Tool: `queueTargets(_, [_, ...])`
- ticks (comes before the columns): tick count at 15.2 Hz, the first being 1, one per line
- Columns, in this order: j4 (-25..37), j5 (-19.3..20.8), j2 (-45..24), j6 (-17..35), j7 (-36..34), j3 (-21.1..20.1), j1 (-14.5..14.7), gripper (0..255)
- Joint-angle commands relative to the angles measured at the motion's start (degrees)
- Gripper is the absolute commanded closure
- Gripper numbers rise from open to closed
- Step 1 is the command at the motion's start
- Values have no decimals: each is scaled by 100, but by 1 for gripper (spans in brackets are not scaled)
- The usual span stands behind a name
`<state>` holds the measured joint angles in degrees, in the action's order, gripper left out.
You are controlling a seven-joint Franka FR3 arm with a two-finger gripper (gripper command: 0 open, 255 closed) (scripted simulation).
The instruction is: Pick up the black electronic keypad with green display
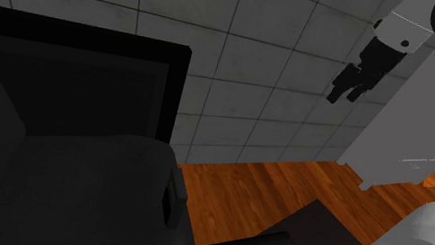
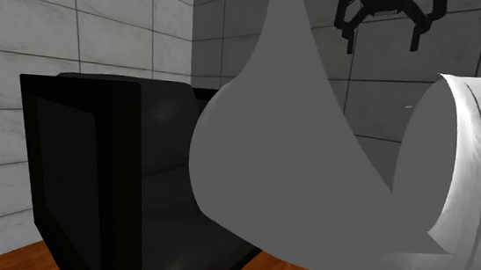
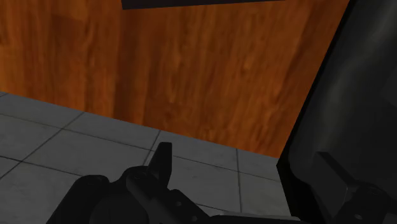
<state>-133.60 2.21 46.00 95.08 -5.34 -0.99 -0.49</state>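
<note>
A small dark boxy thing [image 1: 174, 199] sits at the edge of the black armchair's seat in the shoulder view; it may be the keypad, though I cannot make out a green display on it. My gripper [image 1: 345, 98] hangs high in front of the tiled wall, well above that box and toward the shoulder view's right. In the second exterior view the gripper [image 2: 382, 39] is open, its two black fingers spread wide with nothing between them. The wrist view has the gripper [image 3: 251, 168] over the seam of tiled wall and wood floor, beside the armchair's dark side.
A big black armchair [image 1: 48, 143] takes up the shoulder view's left. Wood floor [image 1: 249, 195] lies between it and the grey tiled wall [image 1: 255, 51]. The stand's dark top [image 1: 315, 234] is at lower right. My white arm [image 2: 316, 162] blocks much of the second exterior view.
</note>
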Motion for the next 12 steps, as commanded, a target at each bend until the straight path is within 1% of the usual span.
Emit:
queueTargets(1, [0, 0, 0, 0, 0, 0, 0, 0])
queueTargets(7, [-371, -337, -476, 735, -537, -520, 215, 0])
queueTargets(12, [-502, -569, -1059, 1373, -975, -963, 380, 0])
